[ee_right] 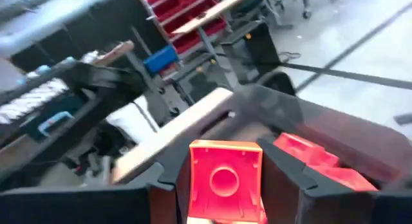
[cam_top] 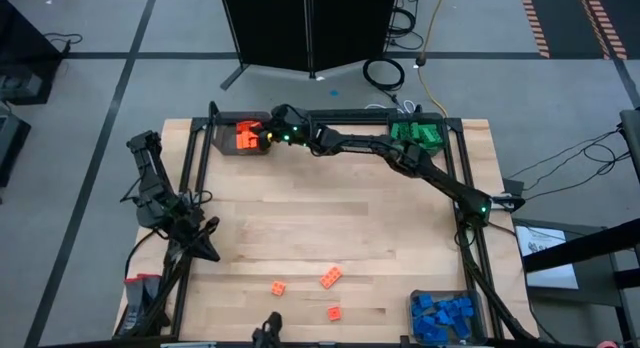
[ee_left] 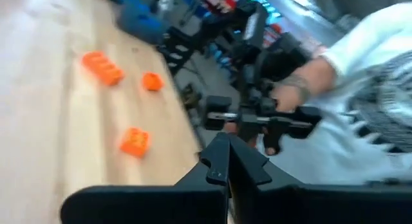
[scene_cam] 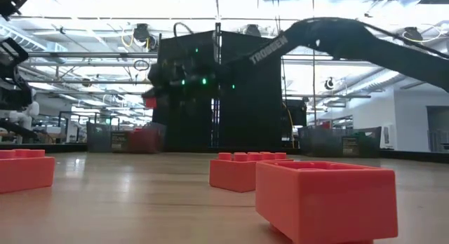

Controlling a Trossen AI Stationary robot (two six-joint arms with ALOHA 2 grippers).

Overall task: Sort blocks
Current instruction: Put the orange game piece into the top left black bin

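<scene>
My right gripper (cam_top: 268, 138) reaches across the far side of the table and is shut on an orange block (ee_right: 225, 176) over the far-left bin (cam_top: 228, 138), which holds more orange blocks (ee_right: 309, 156). Three orange blocks lie loose near the front edge (cam_top: 278, 287) (cam_top: 331, 278) (cam_top: 334, 313); the low view shows them close up (scene_cam: 326, 198). My left gripper (cam_top: 208, 250) waits shut at the table's left, above the wood, with nothing in it (ee_left: 228, 166). My right gripper pinches the orange block by two opposite sides (ee_right: 196, 179) between its two fingers (ee_right: 283, 182). The fingers lie about level, coming from the table's right. The block's hollow underside faces the wrist camera. It hangs clear above the bin of orange blocks.
A bin of green blocks (cam_top: 418, 136) stands at the far right and a bin of blue blocks (cam_top: 442, 316) at the near right corner. A black frame (cam_top: 330, 116) runs along the far edge. A person's hand (ee_left: 293, 95) works a handle beyond the near edge.
</scene>
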